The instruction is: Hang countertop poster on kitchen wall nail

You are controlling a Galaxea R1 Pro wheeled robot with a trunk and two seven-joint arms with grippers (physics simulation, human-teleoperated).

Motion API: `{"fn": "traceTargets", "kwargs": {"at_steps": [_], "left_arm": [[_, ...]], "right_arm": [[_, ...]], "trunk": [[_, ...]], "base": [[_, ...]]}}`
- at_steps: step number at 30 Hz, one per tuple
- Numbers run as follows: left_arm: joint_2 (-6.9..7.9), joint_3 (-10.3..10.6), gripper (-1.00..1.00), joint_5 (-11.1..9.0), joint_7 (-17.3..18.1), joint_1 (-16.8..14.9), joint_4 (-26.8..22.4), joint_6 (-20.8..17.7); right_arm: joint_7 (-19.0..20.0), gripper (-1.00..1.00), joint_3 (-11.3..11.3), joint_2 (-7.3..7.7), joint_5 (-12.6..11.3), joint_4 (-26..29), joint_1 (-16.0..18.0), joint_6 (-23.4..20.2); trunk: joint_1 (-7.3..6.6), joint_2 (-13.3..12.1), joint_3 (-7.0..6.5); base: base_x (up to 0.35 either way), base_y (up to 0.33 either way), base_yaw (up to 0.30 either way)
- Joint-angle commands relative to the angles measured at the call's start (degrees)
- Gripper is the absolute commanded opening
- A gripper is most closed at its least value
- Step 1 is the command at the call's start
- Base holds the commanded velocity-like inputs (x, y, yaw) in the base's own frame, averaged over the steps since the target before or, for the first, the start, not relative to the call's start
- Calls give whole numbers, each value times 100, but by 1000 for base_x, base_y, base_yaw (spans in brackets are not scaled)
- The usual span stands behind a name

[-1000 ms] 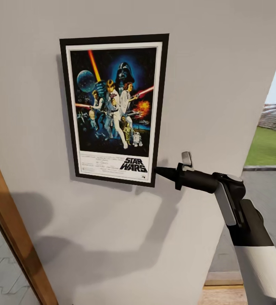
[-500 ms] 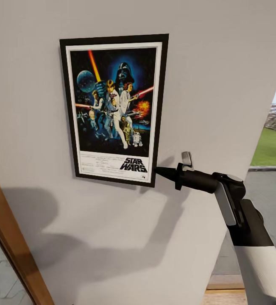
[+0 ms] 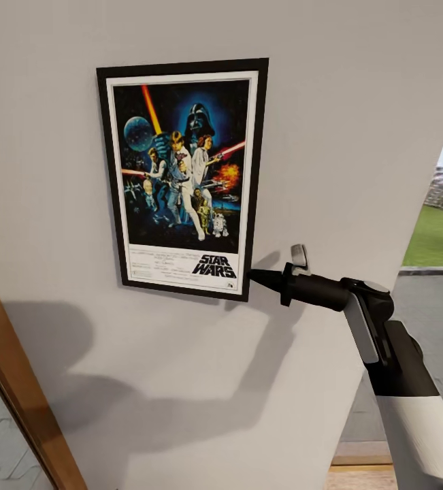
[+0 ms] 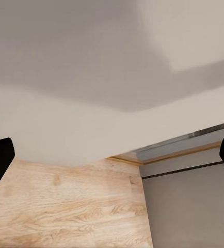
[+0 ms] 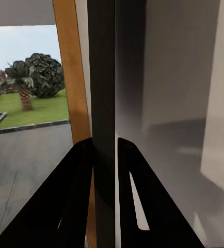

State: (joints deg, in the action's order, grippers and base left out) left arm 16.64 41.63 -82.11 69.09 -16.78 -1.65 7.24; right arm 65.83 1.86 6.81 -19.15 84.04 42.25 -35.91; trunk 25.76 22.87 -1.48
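The poster [image 3: 182,177] stands flat against the grey wall [image 3: 357,102], upright, with its black frame, white border and "STAR WARS" lettering facing me. My right gripper [image 3: 255,275] reaches in from the right to the frame's lower right corner. In the right wrist view its two black fingers [image 5: 76,175] are shut on the poster's dark edge [image 5: 104,77], one on each side. My left gripper [image 4: 112,155] is open, its fingertips far apart with nothing between them, pointing at the base of a wall above wood floor [image 4: 65,206]. The nail is hidden behind the poster.
A wooden door frame [image 3: 17,381] slants up at the lower left. At the right the wall ends at an opening onto pavement and a green lawn [image 3: 439,231]. Trees and grass [image 5: 34,82] show past the orange frame in the right wrist view.
The view is almost unchanged. The poster's top edge sits slightly lower on the wall. My right gripper stays on its lower right corner.
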Motion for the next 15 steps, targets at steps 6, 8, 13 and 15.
{"fn": "traceTargets", "kwargs": {"at_steps": [6,8,13,15], "left_arm": [[1,47,100,-33,1,0,-2,58],[1,47,100,-33,1,0,-2,58],[1,47,100,-33,1,0,-2,58],[1,47,100,-33,1,0,-2,58]], "right_arm": [[-9,-100,7,5,-45,-2,2,-47],[-9,-100,7,5,-45,-2,2,-47],[-9,-100,7,5,-45,-2,2,-47],[-9,-100,7,5,-45,-2,2,-47]], "trunk": [[2,4,3],[2,4,3],[2,4,3],[2,4,3]], "base": [[0,0,0],[0,0,0],[0,0,0],[0,0,0]]}}
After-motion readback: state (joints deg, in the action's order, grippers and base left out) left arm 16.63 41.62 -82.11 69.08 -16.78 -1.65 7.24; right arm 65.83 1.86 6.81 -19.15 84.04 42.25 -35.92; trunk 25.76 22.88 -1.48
